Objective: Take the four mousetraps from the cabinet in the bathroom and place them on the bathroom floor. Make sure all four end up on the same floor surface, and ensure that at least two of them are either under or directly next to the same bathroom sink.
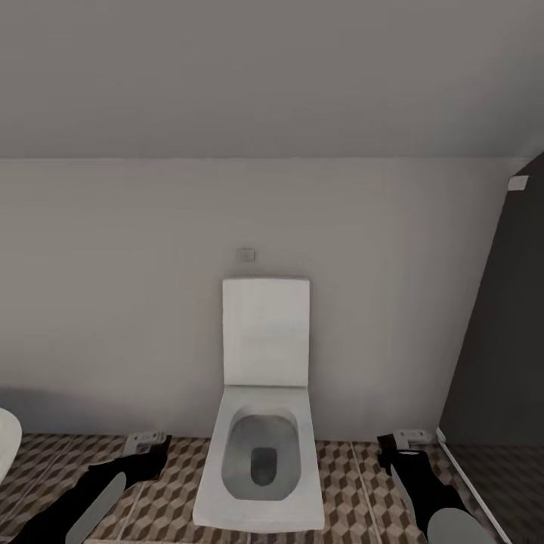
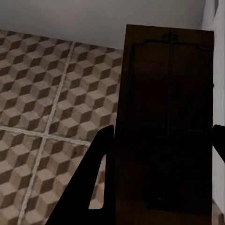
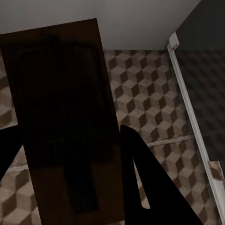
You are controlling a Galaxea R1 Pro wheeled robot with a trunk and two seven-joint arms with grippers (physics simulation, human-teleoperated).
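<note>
Left gripper: clamped on a mousetrap, board between the fingers.
Right gripper: pinching a second mousetrap.
Below both: bathroom floor.
Between the arms: white toilet.

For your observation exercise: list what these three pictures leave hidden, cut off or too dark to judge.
- Head view: both mousetraps are foreshortened slivers at the left gripper and right gripper.
- Left wrist view: mousetrap in shadow, wire details faint; lower end cut off.
- Right wrist view: mousetrap dark, hides the bathroom floor behind.
- Head view: toilet base cut off.
</note>
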